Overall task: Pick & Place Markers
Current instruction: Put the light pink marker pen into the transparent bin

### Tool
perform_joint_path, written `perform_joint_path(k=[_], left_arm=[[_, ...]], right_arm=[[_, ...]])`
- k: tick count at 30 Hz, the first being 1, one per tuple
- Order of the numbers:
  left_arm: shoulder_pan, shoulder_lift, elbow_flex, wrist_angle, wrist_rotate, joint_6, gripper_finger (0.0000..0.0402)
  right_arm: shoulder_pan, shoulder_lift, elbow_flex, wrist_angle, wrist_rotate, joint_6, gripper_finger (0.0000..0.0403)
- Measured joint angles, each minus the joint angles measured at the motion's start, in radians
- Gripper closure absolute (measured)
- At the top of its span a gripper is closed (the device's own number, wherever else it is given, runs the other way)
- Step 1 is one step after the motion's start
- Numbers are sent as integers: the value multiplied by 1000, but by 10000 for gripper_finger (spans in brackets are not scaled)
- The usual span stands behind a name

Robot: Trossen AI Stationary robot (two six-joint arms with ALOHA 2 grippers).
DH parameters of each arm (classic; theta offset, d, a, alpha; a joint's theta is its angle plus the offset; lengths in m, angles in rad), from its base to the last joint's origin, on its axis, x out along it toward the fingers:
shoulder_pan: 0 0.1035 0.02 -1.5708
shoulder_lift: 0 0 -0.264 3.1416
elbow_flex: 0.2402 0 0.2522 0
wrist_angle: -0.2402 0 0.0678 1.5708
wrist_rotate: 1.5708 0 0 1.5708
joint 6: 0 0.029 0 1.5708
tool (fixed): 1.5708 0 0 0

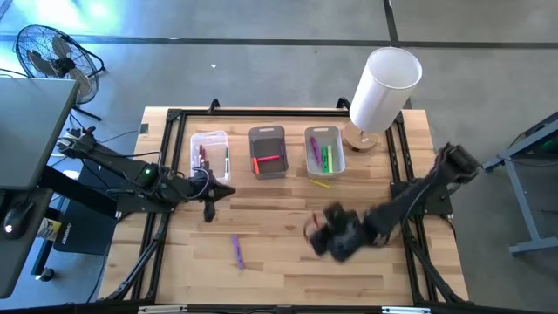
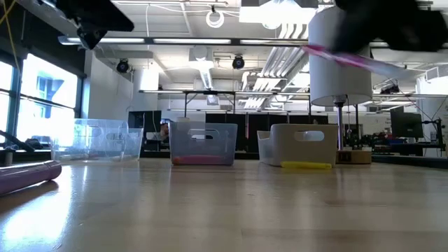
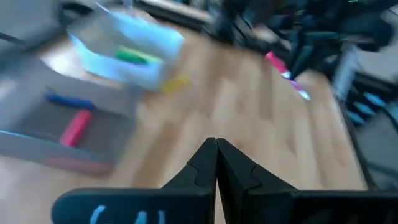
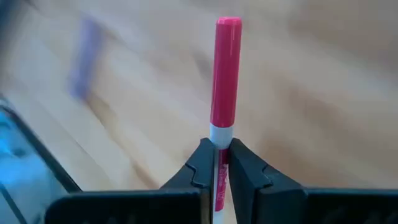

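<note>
Above table, right gripper (image 4: 217,163) clamping pink marker (image 4: 226,71)

So on my counter (image 1: 288,262) I count three bins (image 1: 268,152), one white cylinder (image 1: 384,87), a purple marker (image 1: 237,251) and a yellow one (image 1: 322,184) loose, plus one pink marker (image 4: 226,74) in my right gripper (image 4: 216,152).

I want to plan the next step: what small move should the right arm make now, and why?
Probably lift and carry toward the bins. The right pincer is already shut on the pink marker, above the table, and the middle bin holds red and pink markers. The left pincer is moving, shut, near the clear bin.
</note>
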Motion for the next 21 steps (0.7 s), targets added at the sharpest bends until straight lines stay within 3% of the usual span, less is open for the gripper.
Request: perform_joint_path(k=[3, 5, 12, 17, 21], left_arm=[[0, 28, 0, 88, -92, 34, 400], [0, 45, 0, 154, -83, 69, 389], [10, 128, 1, 423, -86, 201, 291], [73, 196, 37, 572, -67, 207, 230], [138, 242, 99, 580, -25, 203, 214]], right_arm=[[-78, -86, 2, 48, 77, -181, 387], [-133, -124, 1, 122, 72, -346, 387], [-317, -164, 2, 557, -75, -931, 387], [-410, -121, 2, 795, -274, -1115, 388], [-442, -94, 2, 858, -315, -1169, 388]])
